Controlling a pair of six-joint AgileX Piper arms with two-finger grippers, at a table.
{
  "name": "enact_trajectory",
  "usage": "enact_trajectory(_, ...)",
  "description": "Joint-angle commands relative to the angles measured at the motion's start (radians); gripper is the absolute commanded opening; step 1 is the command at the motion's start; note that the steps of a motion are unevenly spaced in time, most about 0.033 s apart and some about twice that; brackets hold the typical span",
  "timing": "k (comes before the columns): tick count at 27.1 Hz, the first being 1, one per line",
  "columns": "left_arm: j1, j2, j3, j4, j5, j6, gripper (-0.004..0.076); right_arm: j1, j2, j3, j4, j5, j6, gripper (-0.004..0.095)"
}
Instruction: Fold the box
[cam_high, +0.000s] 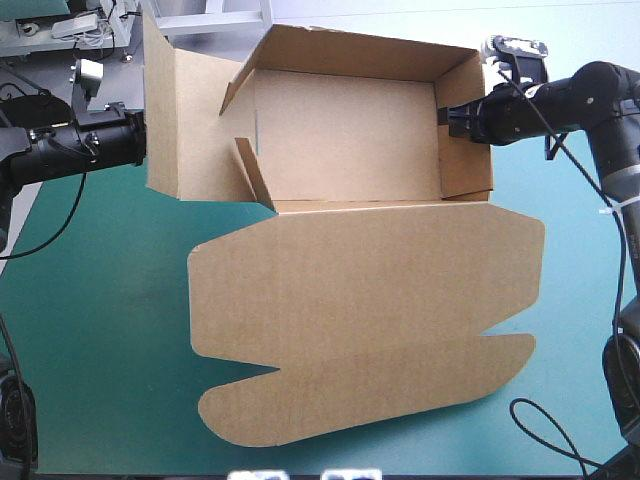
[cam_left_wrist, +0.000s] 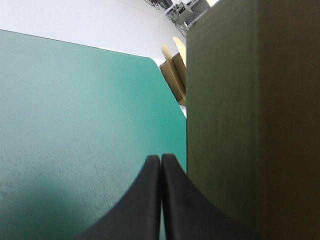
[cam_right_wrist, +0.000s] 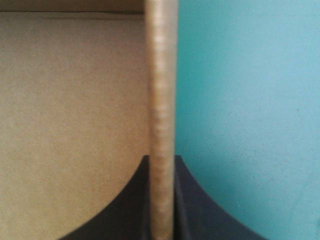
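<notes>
One box (cam_high: 350, 130) of brown board over the table (cam_high: 100, 330) with the teal-green cover, toward the far edge. Stands partly formed: far wall and right wall (cam_high: 468, 150) raised around a flat floor, left panel (cam_high: 185, 125) upright and swung outward past the tray's left side, small inner flap (cam_high: 255, 172) leaning at the near left corner. Continues toward the near edge as a broad lid (cam_high: 360, 300), held up off the cover, with a rounded tuck flap along its near side. For the right gripper (cam_high: 455, 115): clamped on the right wall near its far end, one black finger inside the tray, one outside, sheet between them. For the left gripper (cam_left_wrist: 160, 158): fingers pressed together in one pointed arch, nothing between them, just beside the outer face of the left panel; contact cannot be told. More board (cam_left_wrist: 172, 70) past a corner of the table.
</notes>
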Motion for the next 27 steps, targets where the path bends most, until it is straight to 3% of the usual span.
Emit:
enact_trajectory(1,-0.030,-0.042,-0.028,-0.071,0.060,0.002,-0.0009,0.041,-0.024,-0.018,0.041,-0.118,-0.012,-0.0016)
enact_trajectory(13,-0.152,-0.042,-0.028,0.041,0.058,-0.003,-0.0009,0.088,0.030,-0.018,0.006,-0.198,0.016,-0.0016)
enact_trajectory(27,-0.165,-0.040,-0.028,0.120,0.026,0.028,-0.0008,0.180,0.072,-0.010,-0.056,-0.266,0.045,-0.0016)
